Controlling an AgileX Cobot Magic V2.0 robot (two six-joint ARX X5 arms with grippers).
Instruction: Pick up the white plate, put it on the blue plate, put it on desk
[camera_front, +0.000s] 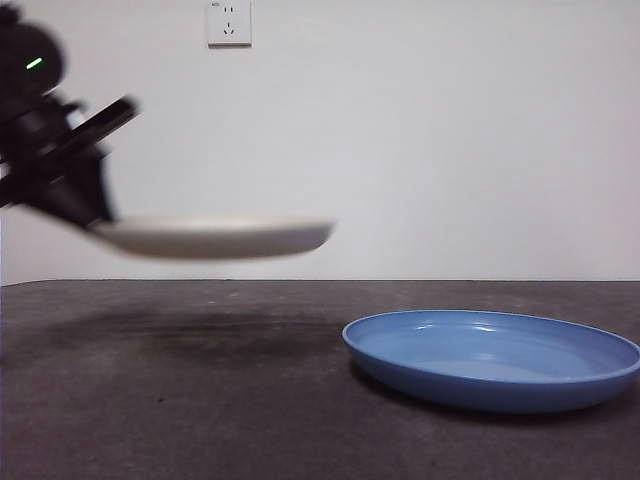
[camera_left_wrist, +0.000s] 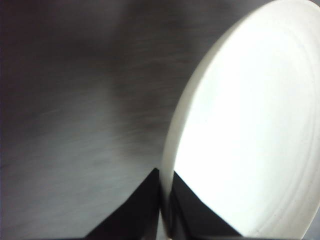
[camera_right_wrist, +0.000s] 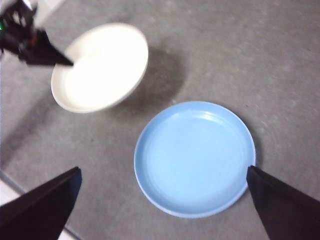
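Observation:
The white plate (camera_front: 215, 237) hangs level in the air above the desk (camera_front: 200, 400), at the left of the front view, blurred by motion. My left gripper (camera_left_wrist: 164, 200) is shut on its rim, and in the front view the dark arm (camera_front: 50, 150) holds the plate's left edge. The same plate (camera_right_wrist: 100, 67) shows in the right wrist view, with the left gripper (camera_right_wrist: 62, 61) on its edge. The blue plate (camera_front: 492, 358) lies flat on the desk to the right, with nothing in it (camera_right_wrist: 195, 157). My right gripper (camera_right_wrist: 165, 200) hovers open high above the blue plate.
A white wall with a power socket (camera_front: 229, 22) stands behind the desk. The white plate casts a dark shadow (camera_front: 200, 335) on the desk below it. A pale desk edge (camera_right_wrist: 10, 192) shows in the right wrist view.

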